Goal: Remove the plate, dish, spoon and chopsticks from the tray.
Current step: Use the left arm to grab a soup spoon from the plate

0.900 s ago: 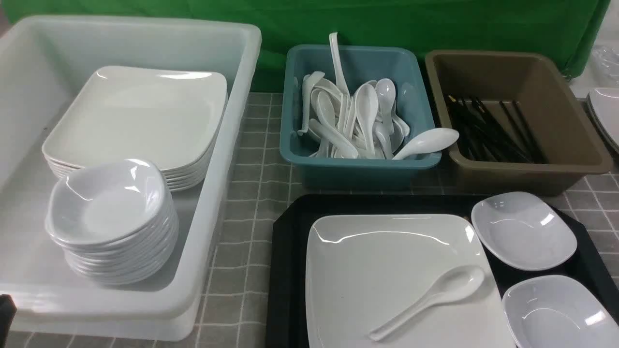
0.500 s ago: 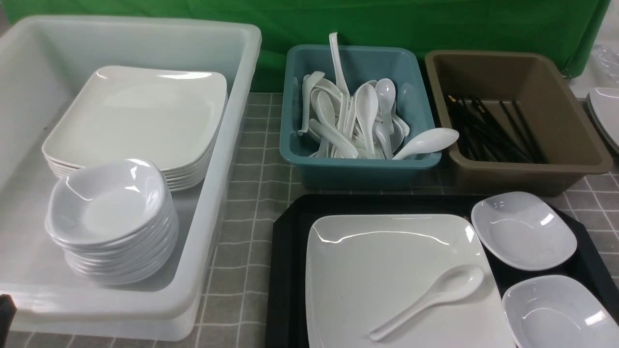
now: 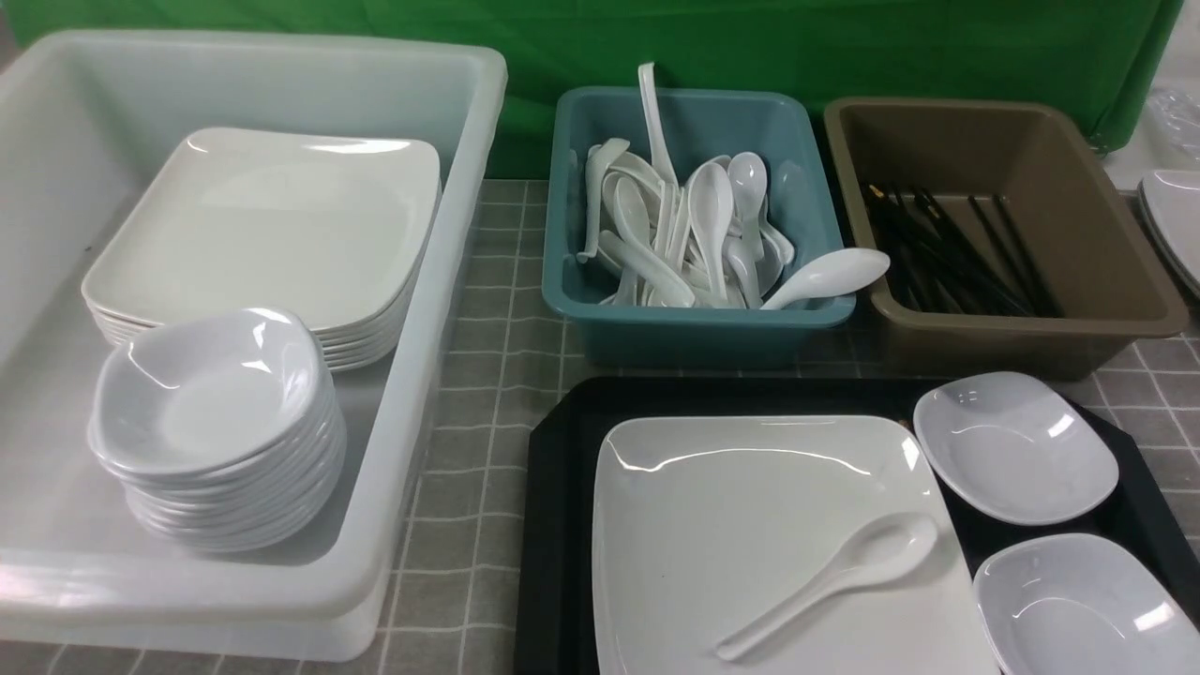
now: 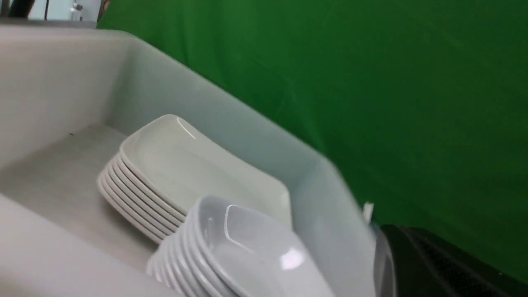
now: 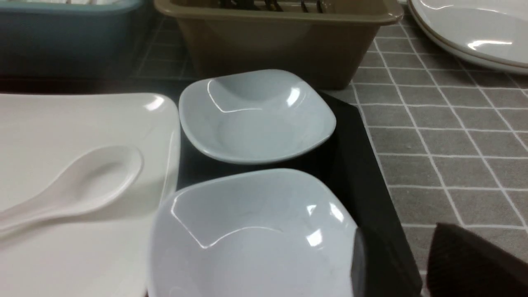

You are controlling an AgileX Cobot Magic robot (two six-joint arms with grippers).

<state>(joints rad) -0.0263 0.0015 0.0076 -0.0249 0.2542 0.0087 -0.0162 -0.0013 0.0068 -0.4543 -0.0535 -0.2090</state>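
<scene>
The black tray (image 3: 562,525) lies at the front right. On it sits the large white plate (image 3: 750,506), with the spoon (image 3: 834,577) lying across the plate. To the plate's right, a small white dish (image 3: 1015,448) and a second one (image 3: 1078,609) share the tray. Black chopsticks (image 3: 947,253) lie in the brown tub; none show on the tray. My right gripper (image 5: 425,268) is open and empty, held above the table short of the near dish (image 5: 247,239), at the tray's right edge (image 5: 354,136). My left gripper (image 4: 412,264) is shut, empty, beside the white crate.
A big white crate (image 3: 441,281) on the left holds a stack of square plates (image 3: 262,225) and a stack of small dishes (image 3: 211,394). A teal tub (image 3: 581,281) holds several spoons beside the brown tub (image 3: 1106,281). More white plates (image 3: 1172,216) sit at the right edge.
A dark tip at the front view's lower left corner has slipped out of sight. Nothing on the tray has moved.
</scene>
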